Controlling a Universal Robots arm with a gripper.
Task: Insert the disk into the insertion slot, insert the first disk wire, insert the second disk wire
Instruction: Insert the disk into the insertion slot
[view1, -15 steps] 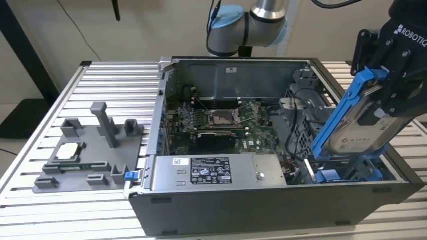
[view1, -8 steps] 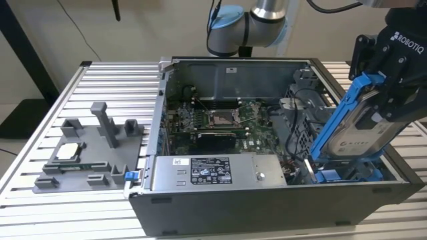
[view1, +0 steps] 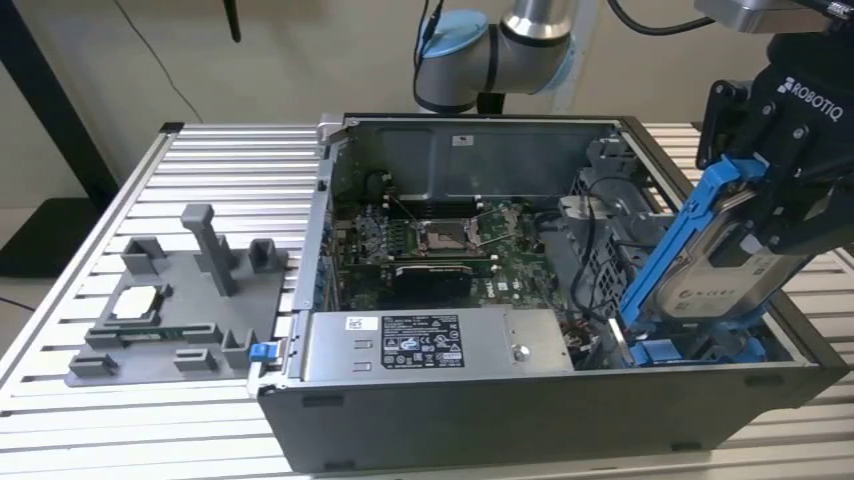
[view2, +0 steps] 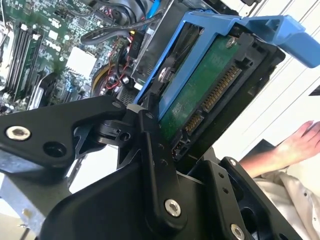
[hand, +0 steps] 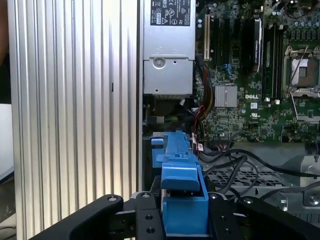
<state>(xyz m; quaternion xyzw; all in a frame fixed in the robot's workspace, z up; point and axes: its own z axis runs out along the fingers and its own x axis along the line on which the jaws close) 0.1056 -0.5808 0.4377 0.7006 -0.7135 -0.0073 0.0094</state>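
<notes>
Holding the disk aslant over the insertion slot of the open computer case.

Grasps the disk firmly with the gripper, black fingers clenched on the edges of the blue carrier. Tilts it with the lower end down at the slot's blue plastic parts, in the case's corner on the exterior view's right, and the upper end leaning out past the case's rim; cannot tell whether seated yet. Turns the disk's green circuit board and connector pins toward the second wrist view. Rests open-sided on the ribbed desk, with the motherboard deep inside and the grey power-supply box along the case's near wall, just beside the slot. Stands apart from a grey fixture tray outside the case, on the exterior view's left. Catches a person's hand beyond the case in the second wrist view.
</notes>
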